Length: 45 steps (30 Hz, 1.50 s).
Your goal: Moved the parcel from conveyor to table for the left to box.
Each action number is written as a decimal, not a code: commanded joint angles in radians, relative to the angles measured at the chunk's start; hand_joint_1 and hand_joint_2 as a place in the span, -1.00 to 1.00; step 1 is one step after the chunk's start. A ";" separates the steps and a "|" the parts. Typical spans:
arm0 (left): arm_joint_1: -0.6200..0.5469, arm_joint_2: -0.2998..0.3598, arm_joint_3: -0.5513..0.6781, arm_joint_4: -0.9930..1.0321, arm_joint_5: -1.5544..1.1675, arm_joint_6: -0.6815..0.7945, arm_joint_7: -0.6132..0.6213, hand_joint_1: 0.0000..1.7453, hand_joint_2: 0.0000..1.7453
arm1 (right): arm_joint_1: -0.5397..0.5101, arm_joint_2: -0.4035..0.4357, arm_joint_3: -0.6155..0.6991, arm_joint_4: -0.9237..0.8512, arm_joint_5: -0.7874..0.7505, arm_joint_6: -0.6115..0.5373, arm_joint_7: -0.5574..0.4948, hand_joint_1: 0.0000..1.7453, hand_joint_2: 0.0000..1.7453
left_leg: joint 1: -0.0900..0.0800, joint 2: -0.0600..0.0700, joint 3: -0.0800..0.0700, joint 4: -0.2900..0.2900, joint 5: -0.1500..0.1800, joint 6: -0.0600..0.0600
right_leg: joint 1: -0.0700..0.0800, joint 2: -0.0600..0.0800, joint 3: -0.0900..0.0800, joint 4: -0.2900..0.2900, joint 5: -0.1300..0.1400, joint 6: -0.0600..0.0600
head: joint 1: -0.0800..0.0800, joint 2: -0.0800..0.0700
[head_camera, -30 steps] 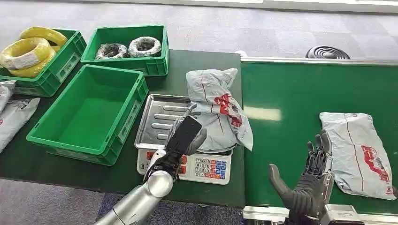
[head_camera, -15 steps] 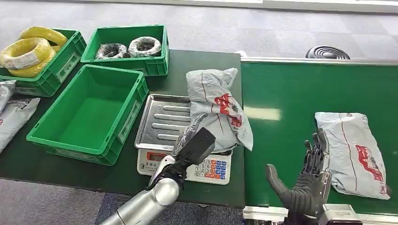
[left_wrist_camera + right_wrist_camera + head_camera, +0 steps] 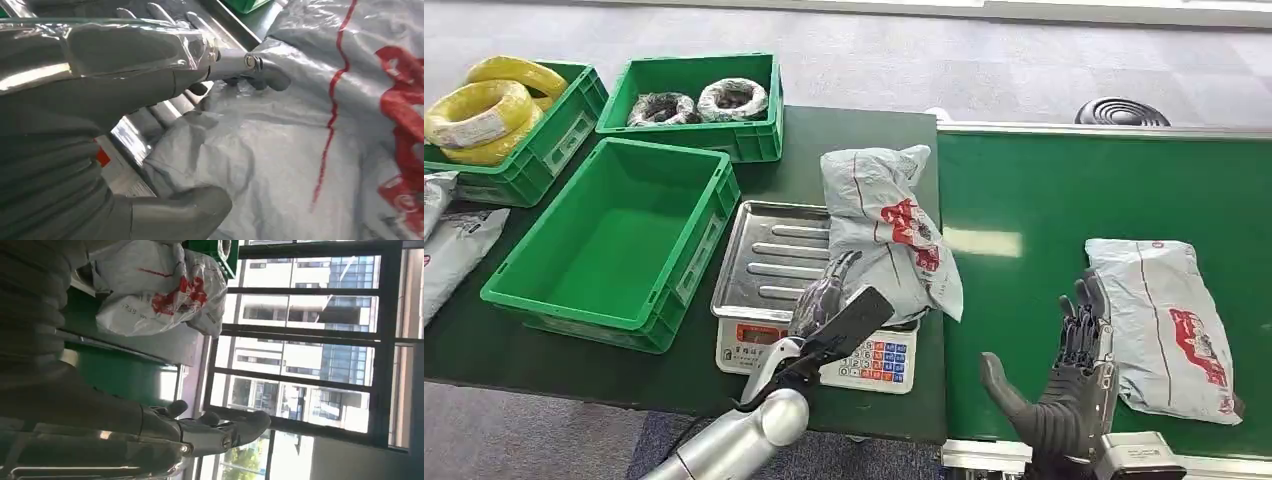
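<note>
A grey parcel with red print [image 3: 884,230] lies crumpled on the steel tray [image 3: 769,255] of a scale [image 3: 864,360] on the dark green table. My left hand [image 3: 829,300] reaches onto the parcel's near edge. In the left wrist view its fingers [image 3: 250,67] rest on the parcel [image 3: 300,150] and the thumb [image 3: 180,215] lies apart at the bag's side, with no clear grip. A second grey parcel [image 3: 1169,325] lies on the green conveyor belt [image 3: 1074,190]. My right hand [image 3: 1074,390] stands open and upright just left of it. The right wrist view shows the scale's parcel [image 3: 160,290].
An empty green crate [image 3: 614,235] stands left of the scale. Behind it are a crate of yellow coils [image 3: 514,120] and a crate of dark coils [image 3: 699,100]. More grey parcels [image 3: 449,240] lie at the table's left edge.
My left hand has moved down and right onto the parcel on the scale. The conveyor parcel has drifted left, closer to my right hand, which has shifted slightly left.
</note>
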 commanded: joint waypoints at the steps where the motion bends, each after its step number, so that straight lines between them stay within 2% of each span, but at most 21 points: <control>1: -0.010 -0.003 0.019 0.121 -0.101 -0.012 0.040 1.00 1.00 | -0.014 0.041 -0.037 0.025 0.011 0.013 0.011 -1.00 1.00 | 0.000 0.002 0.002 -0.004 0.002 0.001 | 0.001 0.000 0.001 -0.004 0.002 -0.003 | 0.000 0.000; 8: -0.006 -0.004 0.045 0.113 -0.118 -0.014 0.033 1.00 1.00 | -0.002 0.037 -0.043 0.017 0.013 0.012 0.011 -1.00 1.00 | 0.000 0.000 0.001 -0.001 0.000 0.001 | 0.000 -0.001 0.001 -0.001 0.000 -0.001 | 0.000 0.000; 13: 0.014 0.008 0.095 -0.022 -0.073 -0.001 -0.029 1.00 1.00 | 0.010 0.034 -0.046 0.011 0.018 -0.003 0.011 -1.00 1.00 | 0.000 0.001 0.000 -0.001 0.000 0.001 | 0.000 0.000 0.000 -0.001 0.001 -0.002 | 0.000 0.000; 18: -0.037 0.095 0.134 -0.253 -0.035 0.016 -0.018 1.00 1.00 | 0.013 0.023 -0.053 0.014 0.011 -0.007 0.004 -1.00 1.00 | 0.000 0.003 -0.001 0.000 0.001 0.001 | 0.001 0.001 -0.002 0.000 0.001 -0.003 | 0.000 0.000; 22: -0.037 0.102 0.138 -0.264 -0.027 0.005 -0.012 1.00 1.00 | 0.011 0.021 -0.055 0.018 0.007 -0.005 0.002 -1.00 1.00 | 0.000 0.002 0.000 -0.001 0.001 0.000 | 0.001 0.000 -0.001 0.000 0.001 -0.002 | 0.000 0.000; 23: -0.042 0.108 0.137 -0.270 -0.023 0.003 -0.013 0.58 1.00 | 0.007 0.019 -0.053 0.024 0.007 -0.005 0.001 -1.00 1.00 | 0.000 0.002 0.000 -0.001 0.001 0.001 | 0.000 0.000 -0.001 0.000 0.001 -0.002 | 0.000 0.000; 24: -0.044 0.115 0.134 -0.279 -0.015 0.002 -0.013 -0.90 1.00 | 0.002 0.020 -0.053 0.032 0.007 -0.005 0.001 -1.00 1.00 | 0.000 0.003 0.001 -0.004 0.003 0.001 | 0.001 0.000 -0.001 -0.003 0.003 -0.004 | 0.000 0.000; 25: -0.044 0.117 0.135 -0.286 0.001 0.001 -0.017 -1.00 1.00 | -0.001 0.024 -0.055 0.037 0.006 -0.010 0.001 -1.00 1.00 | 0.000 0.002 0.000 -0.001 0.001 0.001 | 0.001 0.001 -0.001 -0.001 0.001 -0.002 | 0.000 0.000; 31: -0.039 0.101 0.112 -0.292 0.025 0.021 -0.050 -1.00 1.00 | 0.000 0.034 -0.059 0.029 0.014 -0.022 -0.004 -1.00 1.00 | 0.000 0.001 0.000 -0.001 0.001 0.001 | 0.001 0.000 0.000 -0.001 0.001 -0.002 | 0.000 0.000; 36: -0.083 0.063 0.014 -0.245 0.035 -0.083 0.028 -1.00 1.00 | -0.043 0.045 -0.064 0.044 0.012 -0.005 0.004 -1.00 1.00 | 0.000 0.000 -0.001 -0.001 0.001 0.001 | 0.001 -0.002 -0.001 -0.001 0.001 -0.002 | 0.000 0.000; 39: -0.082 0.055 0.003 -0.230 0.033 -0.081 0.032 -1.00 1.00 | -0.054 0.050 -0.066 0.053 0.013 -0.001 0.007 -1.00 1.00 | 0.000 0.000 0.000 -0.001 0.002 0.001 | 0.001 -0.001 0.000 -0.002 0.002 -0.002 | 0.000 0.000; 45: -0.087 0.028 -0.048 -0.091 0.047 -0.174 0.066 -1.00 1.00 | -0.096 0.052 -0.057 0.091 0.004 0.032 0.010 -1.00 1.00 | 0.000 0.000 0.002 -0.002 0.002 0.001 | 0.001 -0.001 0.001 -0.003 0.002 -0.002 | 0.000 0.000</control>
